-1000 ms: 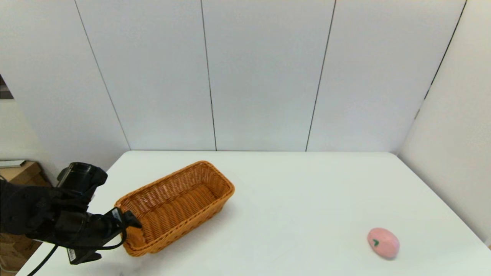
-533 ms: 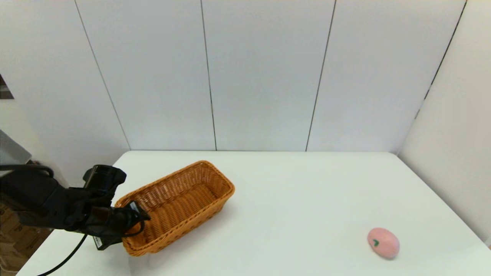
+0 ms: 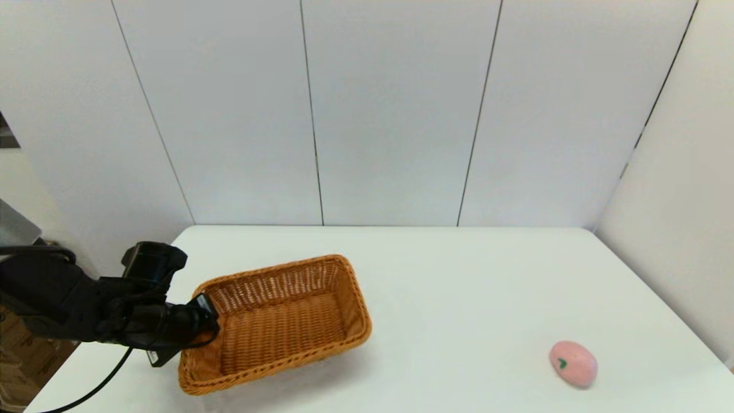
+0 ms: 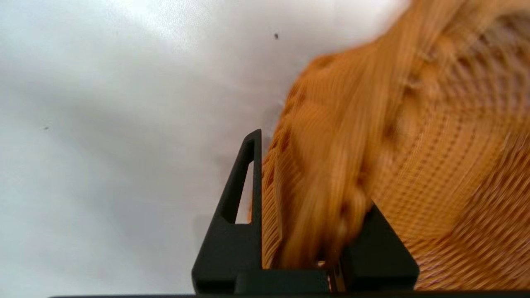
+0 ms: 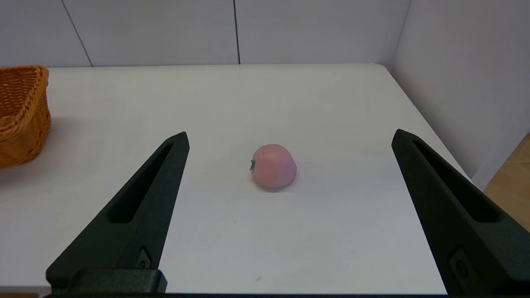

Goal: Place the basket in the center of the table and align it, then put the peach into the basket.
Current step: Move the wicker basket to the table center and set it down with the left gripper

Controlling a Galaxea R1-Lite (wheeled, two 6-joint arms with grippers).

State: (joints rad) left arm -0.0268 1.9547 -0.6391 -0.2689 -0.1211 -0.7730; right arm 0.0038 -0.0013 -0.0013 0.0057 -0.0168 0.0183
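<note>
The orange-brown wicker basket (image 3: pixel 281 324) sits on the left half of the white table (image 3: pixel 459 275), its long side nearly parallel to the front edge. My left gripper (image 3: pixel 202 321) is shut on the basket's left end wall, one finger (image 4: pixel 238 198) outside and the other inside the weave (image 4: pixel 414 145). The pink peach (image 3: pixel 572 363) lies near the table's front right. My right gripper (image 5: pixel 290 138) is out of the head view; it hangs open a little short of the peach (image 5: pixel 273 165), which is centred between its fingers.
White wall panels close off the table's far side and right side. A corner of the basket (image 5: pixel 20 111) shows far off in the right wrist view. Bare tabletop lies between basket and peach.
My left gripper has closed on the basket's end and swung it round, so it now lies almost square to the table and slightly further right. The peach has not moved.
</note>
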